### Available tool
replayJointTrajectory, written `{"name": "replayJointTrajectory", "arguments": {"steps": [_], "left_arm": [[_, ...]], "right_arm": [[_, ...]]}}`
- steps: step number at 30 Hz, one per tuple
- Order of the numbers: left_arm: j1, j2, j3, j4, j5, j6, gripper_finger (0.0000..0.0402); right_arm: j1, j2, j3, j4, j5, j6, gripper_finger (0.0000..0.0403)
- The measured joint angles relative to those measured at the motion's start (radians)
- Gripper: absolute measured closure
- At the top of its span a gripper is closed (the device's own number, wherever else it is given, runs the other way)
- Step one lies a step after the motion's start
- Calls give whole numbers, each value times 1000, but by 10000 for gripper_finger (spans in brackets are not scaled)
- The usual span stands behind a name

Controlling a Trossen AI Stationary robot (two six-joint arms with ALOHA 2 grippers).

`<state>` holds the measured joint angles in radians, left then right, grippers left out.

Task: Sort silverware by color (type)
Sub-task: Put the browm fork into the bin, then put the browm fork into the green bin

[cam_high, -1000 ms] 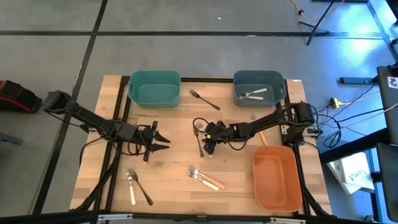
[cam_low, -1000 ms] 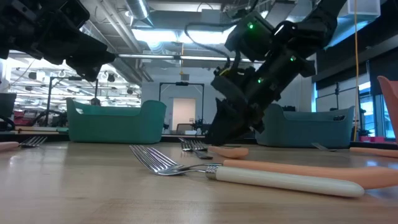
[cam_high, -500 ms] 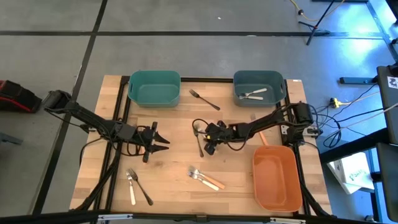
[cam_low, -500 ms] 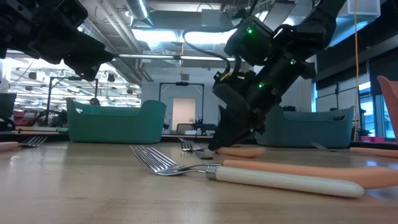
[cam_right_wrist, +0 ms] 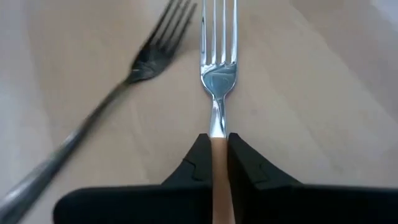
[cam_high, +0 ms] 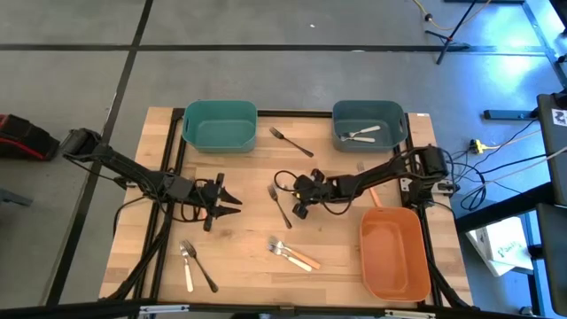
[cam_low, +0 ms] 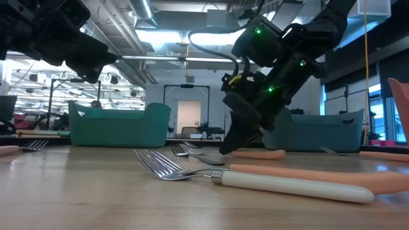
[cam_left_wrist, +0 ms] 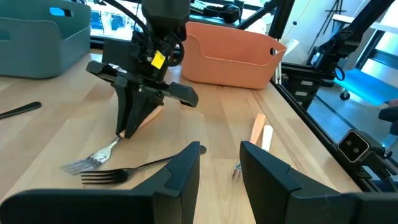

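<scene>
Since the earlier frames, the right gripper [cam_right_wrist: 218,149] has drawn its fingers together: they were apart over the cutlery at mid-table and are now shut on the handle of the orange-handled fork [cam_right_wrist: 217,81]. The wrist view shows the handle pinched between the two fingertips, the neck and tines running straight out ahead of them and low over the tabletop [cam_high: 239,244]. Just beside the held fork, off to one side of the fingers, lies the dark metal fork [cam_right_wrist: 93,124], loose and at an angle. In the overhead view that dark fork has shifted and turned slightly, probably nudged as the fingers closed.

The left gripper [cam_left_wrist: 219,163] is unchanged. Its fingers stand partly open with nothing between them, above the tabletop well apart from the right gripper.

Farther out, another dark fork [cam_high: 291,141] lies between the two teal bins. A pale-handled and an orange-handled piece [cam_high: 291,253] lie together toward the front edge, and two more pieces [cam_high: 196,264] sit at the front on the left arm's side. The right-hand teal bin [cam_high: 400,120] already holds pale-handled cutlery; the orange bin [cam_high: 422,257] looks empty.

Judgement: the grasp appears secured, so one orange piece is ready for lifting and carrying, most plausibly to the orange bin. Most of the sorting remains.
</scene>
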<state>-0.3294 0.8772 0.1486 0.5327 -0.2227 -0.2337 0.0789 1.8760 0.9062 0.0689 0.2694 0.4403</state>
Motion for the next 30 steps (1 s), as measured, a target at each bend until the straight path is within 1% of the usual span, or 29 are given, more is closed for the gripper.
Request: {"name": "replayJointTrajectory", "arguments": {"steps": [6,10,13,16,20,23,27,30], "left_arm": [[0,0,-1,0,-15,0,292],[0,0,-1,0,-31,0,292],[0,0,-1,-1,-52,0,292],[0,0,-1,-1,-82,0,292],[0,0,-1,-1,-83,0,292],[0,0,-1,-6,-82,0,292],[0,0,-1,-14,-82,0,292],[0,0,-1,-19,-96,5,292]], "right_arm": [[-1,-49,-5,-9,20,-26,398],[-1,-52,-3,-10,24,-3,380],[-1,-41,-3,-7,21,26,358],[-1,-40,-3,-23,11,27,323],[0,-37,-2,-30,-10,35,274],[0,-37,-1,-45,-23,23,250],[-2,-36,-1,-93,12,10,242],[-9,-17,0,-83,5,-29,254]]}}
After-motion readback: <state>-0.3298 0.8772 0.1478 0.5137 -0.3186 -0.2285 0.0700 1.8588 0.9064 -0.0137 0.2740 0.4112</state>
